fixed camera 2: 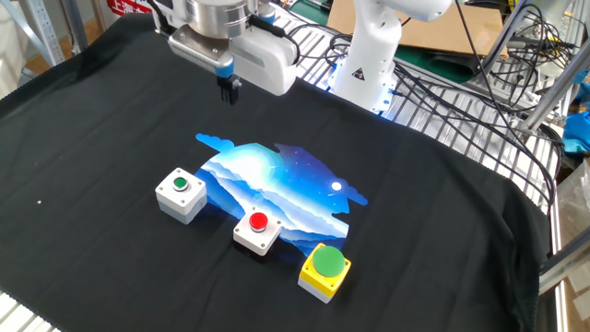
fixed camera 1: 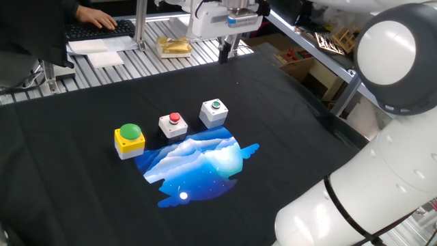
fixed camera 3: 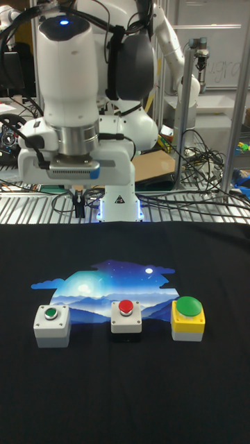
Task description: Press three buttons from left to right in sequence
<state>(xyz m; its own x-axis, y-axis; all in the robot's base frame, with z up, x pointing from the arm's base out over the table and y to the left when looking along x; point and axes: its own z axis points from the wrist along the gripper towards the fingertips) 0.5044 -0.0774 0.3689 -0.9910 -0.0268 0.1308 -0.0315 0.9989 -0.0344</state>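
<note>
Three buttons stand in a row on the black cloth. The big green dome on a yellow box (fixed camera 1: pixel 129 139) (fixed camera 2: pixel 324 268) (fixed camera 3: pixel 188 318) is at the left in one fixed view. The small red button on a white box (fixed camera 1: pixel 173 123) (fixed camera 2: pixel 258 229) (fixed camera 3: pixel 126 316) is in the middle. The small green button on a white box (fixed camera 1: pixel 214 111) (fixed camera 2: pixel 181 192) (fixed camera 3: pixel 51 325) is at the right. My gripper (fixed camera 1: pixel 225 49) (fixed camera 2: pixel 229 90) (fixed camera 3: pixel 80 205) hangs well above the cloth, behind the row, touching nothing. Its fingertips are together and hold nothing.
A blue mountain-scene print (fixed camera 1: pixel 198 160) lies on the cloth right beside the buttons. Beyond the cloth are a slatted metal table with a yellow object (fixed camera 1: pixel 174 46), a keyboard with a person's hand (fixed camera 1: pixel 95 26), the robot base (fixed camera 2: pixel 369 55) and cables (fixed camera 2: pixel 461 92).
</note>
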